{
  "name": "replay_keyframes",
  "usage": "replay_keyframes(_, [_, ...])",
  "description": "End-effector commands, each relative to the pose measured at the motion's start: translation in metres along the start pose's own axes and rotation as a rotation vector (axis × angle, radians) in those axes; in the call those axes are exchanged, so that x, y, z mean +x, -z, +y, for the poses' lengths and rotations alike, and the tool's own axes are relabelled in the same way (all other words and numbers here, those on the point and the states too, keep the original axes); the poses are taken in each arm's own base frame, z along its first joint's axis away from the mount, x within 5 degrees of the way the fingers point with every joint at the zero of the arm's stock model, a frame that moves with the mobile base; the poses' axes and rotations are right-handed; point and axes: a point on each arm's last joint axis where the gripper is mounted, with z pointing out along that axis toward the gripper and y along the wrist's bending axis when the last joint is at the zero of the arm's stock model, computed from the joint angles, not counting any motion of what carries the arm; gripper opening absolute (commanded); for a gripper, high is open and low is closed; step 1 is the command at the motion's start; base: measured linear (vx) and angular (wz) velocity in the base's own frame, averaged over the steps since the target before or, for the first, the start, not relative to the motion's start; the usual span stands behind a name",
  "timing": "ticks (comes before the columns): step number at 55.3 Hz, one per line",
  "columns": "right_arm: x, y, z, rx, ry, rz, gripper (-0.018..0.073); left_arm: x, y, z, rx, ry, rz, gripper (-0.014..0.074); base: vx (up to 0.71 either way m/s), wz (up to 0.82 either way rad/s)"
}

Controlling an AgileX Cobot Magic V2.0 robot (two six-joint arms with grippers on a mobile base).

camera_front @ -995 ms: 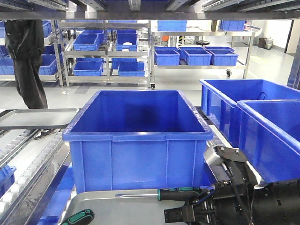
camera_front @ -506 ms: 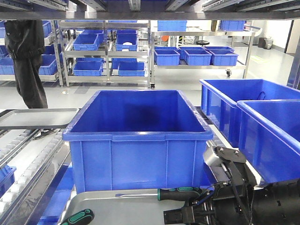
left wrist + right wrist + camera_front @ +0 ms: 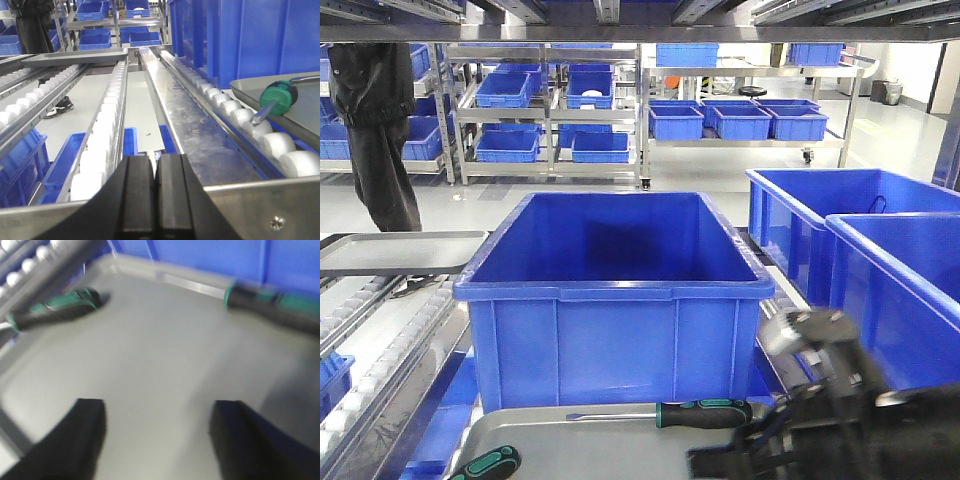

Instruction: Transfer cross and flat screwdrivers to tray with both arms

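While both screwdrivers point(image 3: 705, 411) lie in the tray point(image 3: 620, 450), one along its far rim, one overhanging its left edge, my left gripper point(image 3: 156, 192) sits closed, my right gripper point(image 3: 157, 435), blurred, seems wide and could knock them.

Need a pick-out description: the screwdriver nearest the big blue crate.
Start at the large blue plastic crate. Just before it lies the grey metal tray. The black-and-green-handled screwdriver there lies flat along the crate wall; the other screwdriver sits at the tray's left edge.
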Motion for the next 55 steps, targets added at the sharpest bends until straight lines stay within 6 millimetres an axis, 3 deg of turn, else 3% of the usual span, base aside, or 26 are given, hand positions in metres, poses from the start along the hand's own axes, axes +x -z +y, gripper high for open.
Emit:
replay_keyframes(1, [-0.013, 0.041, 0.015, 0.04, 0.044, -0.15, 0.0397, -0.015, 0.003, 0.0, 0.003, 0.011, -0.1, -0.0006, 0.0, 0.0])
replay_keyframes(5, [-0.005, 0.064, 0.019, 0.109, 0.063, -0.215, 0.0329, -0.015, 0.003, 0.0, 0.003, 0.011, -0.1, -0.0006, 0.0, 0.0])
replay_keyframes(10, [0.018, 0.089, 0.018, 0.21, 0.061, -0.302, 0.0227, -0.015, 0.003, 0.0, 0.003, 0.011, -0.1, -0.0006, 0.0, 0.0])
replay_keyframes(22, [0.096, 0.112, 0.002, 0.394, 0.063, -0.465, -0.0015, -0.015, 0.003, 0.0, 0.003, 0.011, -0.1, -0.0006, 0.0, 0.0])
replay_keyframes(31, [0.156, 0.119, -0.015, 0.559, 0.022, -0.574, -0.0012, -0.015, 0.003, 0.0, 0.003, 0.011, -0.1, -0.0006, 0.0, 0.0])
replay_keyframes(39, [0.193, 0.116, -0.023, 0.699, 0.069, -0.652, -0.001, -0.015, 0.003, 0.0, 0.003, 0.011, -0.1, -0.0006, 0.0, 0.0])
replay_keyframes(44, [0.21, 0.108, -0.028, 0.73, 0.109, -0.701, -0.001, -0.015, 0.003, 0.0, 0.003, 0.011, -0.1, -0.0006, 0.0, 0.0])
replay_keyframes(49, [0.223, 0.088, -0.04, 0.721, 0.132, -0.696, -0.0009, -0.015, 0.003, 0.0, 0.003, 0.011, -0.1, -0.0006, 0.0, 0.0])
replay_keyframes(55, [0.225, 0.087, -0.04, 0.718, 0.121, -0.691, -0.0008, -0.015, 0.003, 0.0, 0.003, 0.011, -0.1, -0.0006, 0.0, 0.01])
